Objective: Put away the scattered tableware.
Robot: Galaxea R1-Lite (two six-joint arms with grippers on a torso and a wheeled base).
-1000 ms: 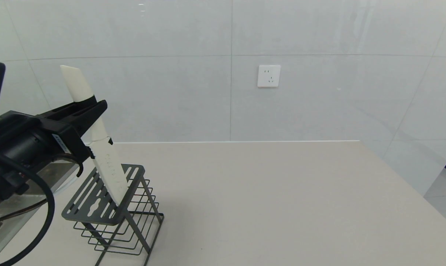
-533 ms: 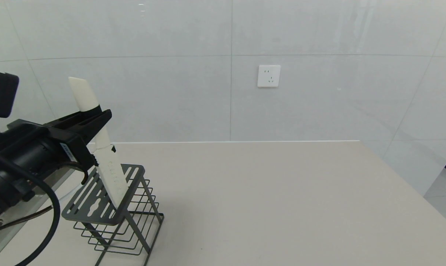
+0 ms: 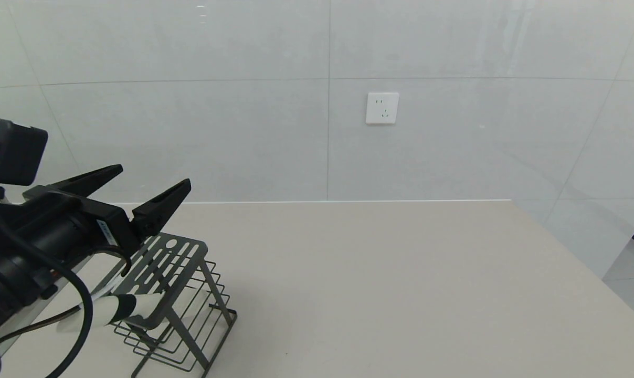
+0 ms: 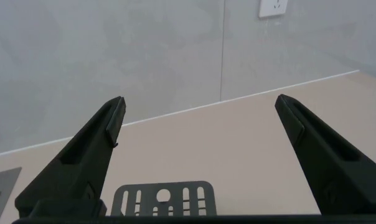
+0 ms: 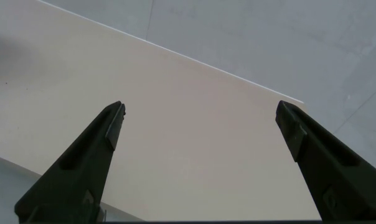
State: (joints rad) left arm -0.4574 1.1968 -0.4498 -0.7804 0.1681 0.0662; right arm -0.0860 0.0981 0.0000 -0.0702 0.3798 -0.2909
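Observation:
My left gripper (image 3: pixel 156 174) stands open above the dark wire knife rack (image 3: pixel 162 255) at the counter's left, with nothing between its fingers. The white knife (image 3: pixel 144 304) lies low and nearly flat at the rack's front edge, partly hidden behind my arm's cable. In the left wrist view the left gripper (image 4: pixel 200 106) is spread wide over the rack's slotted top plate (image 4: pixel 163 199). My right gripper (image 5: pixel 200 109) is open over bare counter, holding nothing.
The beige counter (image 3: pixel 374 273) stretches to the right of the rack, its right edge running toward the floor. A tiled wall with a white socket (image 3: pixel 382 107) stands behind. The counter's far edge (image 5: pixel 238 74) meets the wall.
The left gripper came down, opened and let go of the knife. The knife dropped from upright in the rack to lying low at its front. The rack shifted slightly.

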